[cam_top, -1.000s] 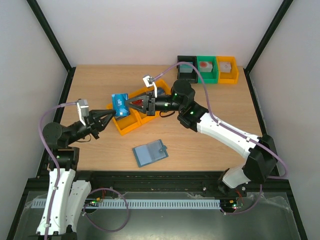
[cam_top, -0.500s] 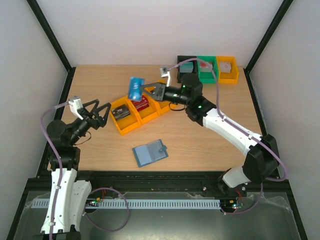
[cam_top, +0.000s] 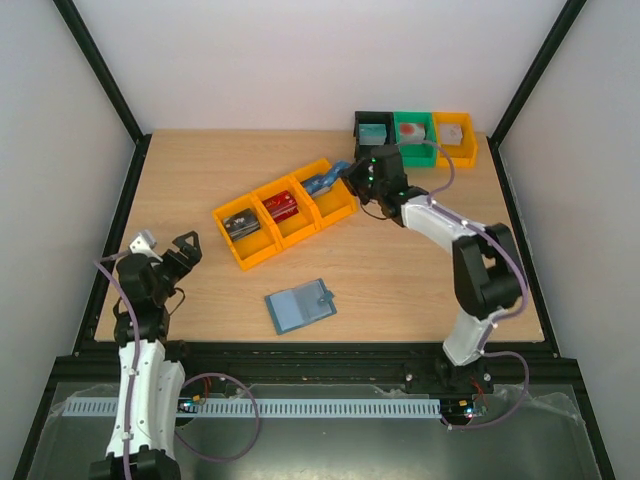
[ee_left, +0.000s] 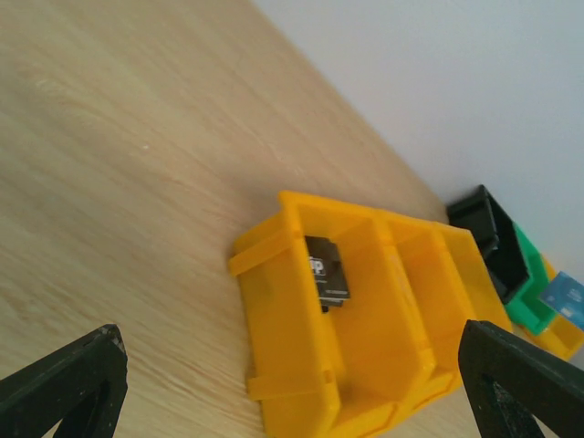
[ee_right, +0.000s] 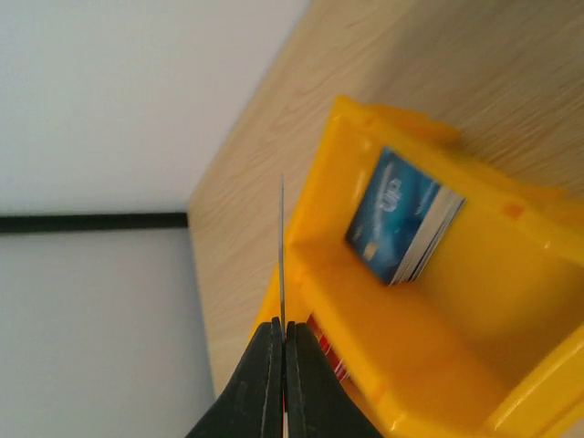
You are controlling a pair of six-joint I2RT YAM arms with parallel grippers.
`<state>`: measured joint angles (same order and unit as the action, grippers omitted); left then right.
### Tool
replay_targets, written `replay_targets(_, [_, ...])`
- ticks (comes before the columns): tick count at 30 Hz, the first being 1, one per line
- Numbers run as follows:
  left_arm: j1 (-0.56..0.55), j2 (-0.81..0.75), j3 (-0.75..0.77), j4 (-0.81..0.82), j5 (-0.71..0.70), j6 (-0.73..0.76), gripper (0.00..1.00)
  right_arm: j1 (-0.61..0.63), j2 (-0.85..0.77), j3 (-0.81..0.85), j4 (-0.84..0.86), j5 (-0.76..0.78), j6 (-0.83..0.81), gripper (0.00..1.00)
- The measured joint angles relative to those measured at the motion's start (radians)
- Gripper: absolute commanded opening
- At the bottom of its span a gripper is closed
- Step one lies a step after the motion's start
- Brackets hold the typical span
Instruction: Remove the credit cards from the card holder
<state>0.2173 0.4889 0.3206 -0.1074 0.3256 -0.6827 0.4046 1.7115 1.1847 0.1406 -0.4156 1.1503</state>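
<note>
Bright, even light with faint shadows; the right wrist view looks soft, perhaps motion-blurred.

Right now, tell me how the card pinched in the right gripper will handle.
Probably stiff: the card stands straight, edge-on, above the right gripper, unsupported. Likely light and slippery, being so thin; released, it may slide flat onto the blue cards in the yellow bin.

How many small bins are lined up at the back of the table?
3, side by side: black bin left, green bin middle, yellow bin right. None seems hidden.
</note>
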Motion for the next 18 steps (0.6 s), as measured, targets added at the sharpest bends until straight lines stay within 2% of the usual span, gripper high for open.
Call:
replay_targets(10, [0.017, -0.005, -0.049, 0.011, -0.050, -0.051, 1.00, 0.020, 0.303, 0.217, -0.031, 0.108, 0.106, 0.02])
replay_targets(18, [0.030, -0.004, -0.060, 0.022, -0.072, -0.067, 1.00, 0.071, 0.350, 0.275, -0.045, 0.183, 0.178, 0.02])
